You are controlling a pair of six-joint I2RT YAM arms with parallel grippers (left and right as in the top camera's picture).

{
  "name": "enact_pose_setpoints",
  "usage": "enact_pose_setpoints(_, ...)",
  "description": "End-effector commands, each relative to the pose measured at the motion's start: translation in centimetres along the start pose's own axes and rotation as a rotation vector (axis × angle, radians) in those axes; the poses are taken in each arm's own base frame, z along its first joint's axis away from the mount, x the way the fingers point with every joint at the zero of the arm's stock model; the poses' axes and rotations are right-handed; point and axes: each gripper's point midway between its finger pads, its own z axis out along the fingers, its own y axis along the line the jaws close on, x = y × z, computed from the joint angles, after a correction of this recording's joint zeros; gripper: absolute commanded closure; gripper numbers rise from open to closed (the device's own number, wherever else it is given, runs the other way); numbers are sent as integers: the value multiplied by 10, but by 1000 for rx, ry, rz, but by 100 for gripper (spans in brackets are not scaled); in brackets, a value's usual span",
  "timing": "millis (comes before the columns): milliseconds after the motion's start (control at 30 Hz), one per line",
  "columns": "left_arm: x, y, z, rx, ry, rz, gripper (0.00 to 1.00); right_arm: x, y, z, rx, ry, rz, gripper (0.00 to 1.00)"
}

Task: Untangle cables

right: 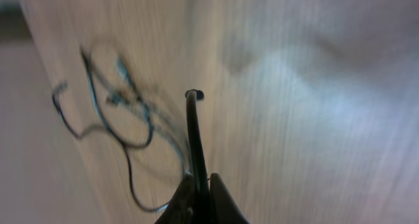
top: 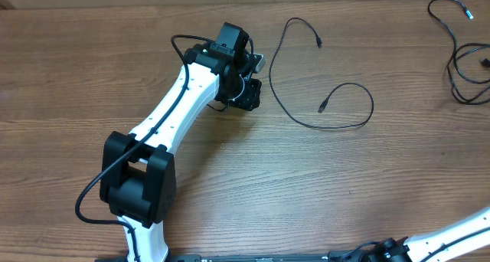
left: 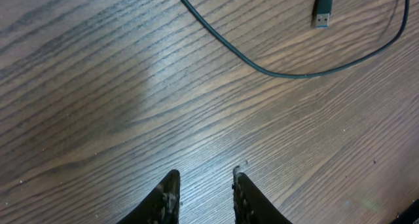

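Your left claw (left: 205,175) hangs part-spread and empty just left of the loose cable (left: 268,73) on the desk (top: 76,78). Well right of that cable lies the tangle (top: 463,67). To let go of the cable it holds, your right claw (right: 200,181), pressed together, must spread first.

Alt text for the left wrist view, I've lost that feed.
The left gripper, jaws slightly apart and empty, is above the wooden table. Beyond it a thin black cable curves across the wood, with a blue-tipped plug lying at top right.
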Motion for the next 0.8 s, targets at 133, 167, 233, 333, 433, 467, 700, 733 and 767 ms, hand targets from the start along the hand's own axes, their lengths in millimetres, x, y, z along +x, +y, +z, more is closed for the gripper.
enact_pose_setpoints(133,-61,-33,-66,37,-215,98,69,-41,-54,-29,128,-149,-13,96)
enact_pose_setpoints(167,-68,-36,-76,36,-244,108,69,-40,-57,-24,130,-144,-21,96)
enact_pose_setpoints(233,-85,-48,-103,43,-315,134,69,-34,-63,-8,138,-124,-23,96)
enact_pose_setpoints(333,-103,-61,-144,34,-412,160,67,-23,-68,22,145,-96,-41,96)
enact_pose_setpoints(433,-110,-69,-176,13,-475,171,66,-3,-77,58,155,-59,-60,96)
enact_pose_setpoints(467,-111,-71,-183,12,-486,174,66,4,-81,69,160,-46,-63,96)
enact_pose_setpoints(700,-101,-75,-196,10,-468,169,64,81,-117,146,245,45,-55,96)
enact_pose_setpoints(733,-100,-74,-195,9,-461,167,64,89,-118,153,246,53,-69,96)
enact_pose_setpoints(767,-98,-74,-194,8,-454,165,64,97,-118,159,246,59,-84,96)
